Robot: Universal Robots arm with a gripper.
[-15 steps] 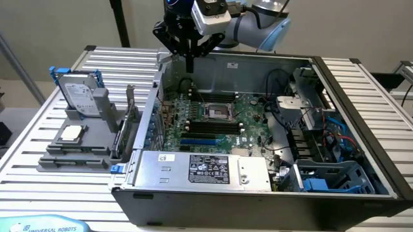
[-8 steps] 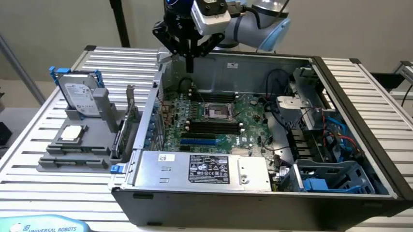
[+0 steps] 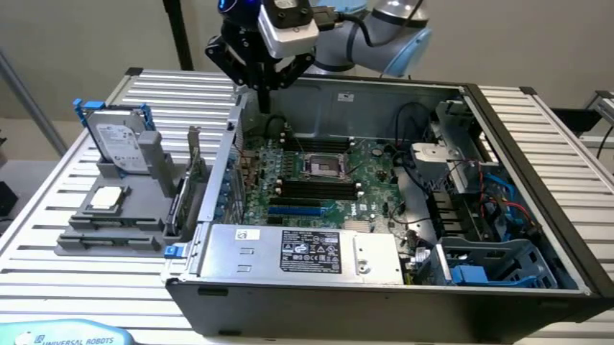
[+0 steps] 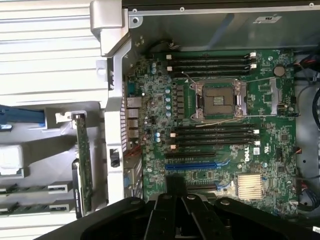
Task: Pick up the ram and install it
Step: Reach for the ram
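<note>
One end effector (image 3: 261,86) hangs over the rear edge of the open computer case (image 3: 336,309), tips pressed together, gripping nothing. Gray holder (image 3: 111,233) sits on the tabletop (image 3: 57,280), at the exterior view's left. Wrist view: ram (image 4: 27,189), two green sticks, lies in that holder outside the case.

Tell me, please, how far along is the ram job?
Nothing looks done: the ram lies in the holder beside the case, and the slots look empty. The gripper hovers over the case, away from the ram. Pickup and install both remain.
</note>
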